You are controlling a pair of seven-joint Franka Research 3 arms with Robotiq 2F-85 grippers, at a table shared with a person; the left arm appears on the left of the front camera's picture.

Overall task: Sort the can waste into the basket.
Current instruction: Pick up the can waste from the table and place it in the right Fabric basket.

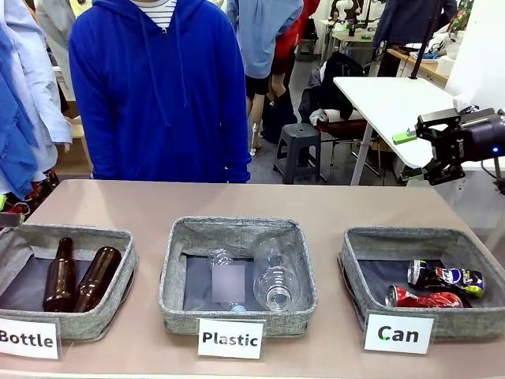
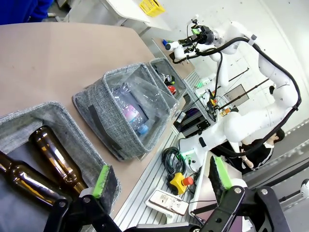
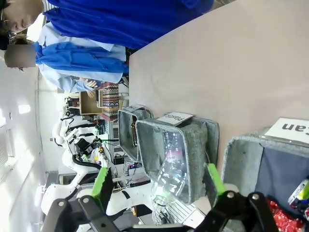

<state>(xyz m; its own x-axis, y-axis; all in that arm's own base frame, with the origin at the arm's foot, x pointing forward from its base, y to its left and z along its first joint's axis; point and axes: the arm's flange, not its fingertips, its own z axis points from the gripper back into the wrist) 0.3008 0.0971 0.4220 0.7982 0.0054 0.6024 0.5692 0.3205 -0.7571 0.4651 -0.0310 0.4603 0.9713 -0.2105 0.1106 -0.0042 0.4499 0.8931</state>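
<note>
Right pincer is being held raised above the table's right edge, its green-padded fingers spread wide and nothing being carried between them. Left pincer is likewise being kept wide and empty, over the near-left corner of the table beside the "Bottle" basket.

Both crushed cans, the red can and the dark can, are lying inside the "Can" basket at the near-right corner of the table. No further can waste is being seen on the table, so the sorting is judged complete or nearly so.

Open room is being left along the far edge; the near edge is being occupied by three baskets, including the "Plastic" basket.
</note>
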